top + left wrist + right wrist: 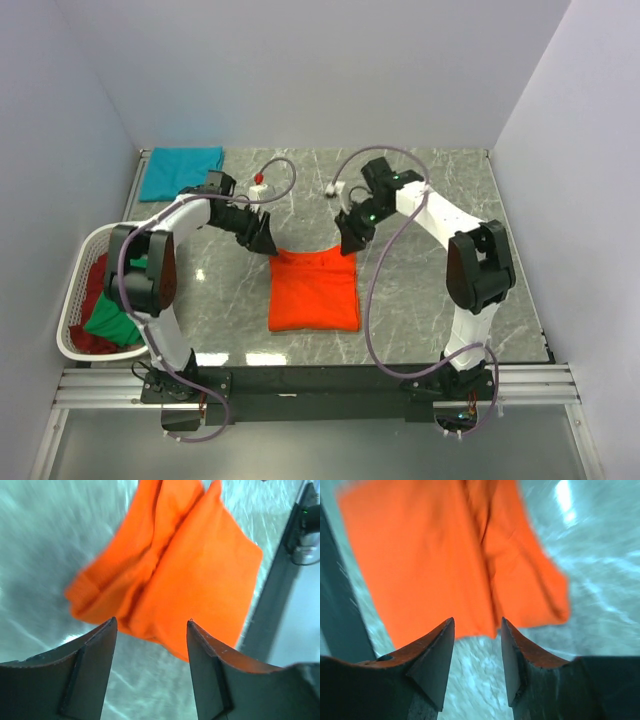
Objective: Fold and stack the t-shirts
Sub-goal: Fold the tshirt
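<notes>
Orange shirt (pixel 313 290): folded, flat mid-bench (pixel 225 300) | left pincer (pixel 264 240), right pincer (pixel 350 242): both part open, empty, at its far corners | handling: light, soft, limp; pinch both layers at corners.

White basket (pixel 72 305) at marble table's (pixel 420 290) left

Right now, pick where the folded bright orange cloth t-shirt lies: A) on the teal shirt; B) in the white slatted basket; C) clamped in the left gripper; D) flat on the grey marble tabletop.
D: the orange t-shirt lies flat on the tabletop; the left gripper is open.
</notes>
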You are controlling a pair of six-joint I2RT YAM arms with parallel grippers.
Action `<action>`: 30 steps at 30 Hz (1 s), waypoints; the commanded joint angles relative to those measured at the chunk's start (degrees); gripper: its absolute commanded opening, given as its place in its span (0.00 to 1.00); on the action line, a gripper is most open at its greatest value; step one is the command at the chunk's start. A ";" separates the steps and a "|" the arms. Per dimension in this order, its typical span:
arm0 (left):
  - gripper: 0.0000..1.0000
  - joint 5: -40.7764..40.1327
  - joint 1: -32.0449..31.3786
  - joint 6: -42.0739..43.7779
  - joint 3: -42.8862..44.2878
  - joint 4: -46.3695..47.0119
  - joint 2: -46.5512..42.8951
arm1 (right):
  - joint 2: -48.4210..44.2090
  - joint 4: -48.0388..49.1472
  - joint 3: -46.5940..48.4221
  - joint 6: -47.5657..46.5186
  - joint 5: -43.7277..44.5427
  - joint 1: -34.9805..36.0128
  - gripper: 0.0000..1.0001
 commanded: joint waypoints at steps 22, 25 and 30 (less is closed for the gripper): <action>0.44 -7.35 -17.02 35.17 -1.04 9.21 0.51 | 23.25 25.05 13.43 55.20 -19.45 -0.30 0.15; 0.44 -8.14 -17.82 34.73 -0.07 8.76 1.48 | 23.34 25.50 13.25 55.29 -19.54 -0.04 0.13; 0.44 -8.59 -18.34 35.35 2.39 6.75 3.42 | 23.87 24.79 13.16 55.02 -20.42 0.31 0.12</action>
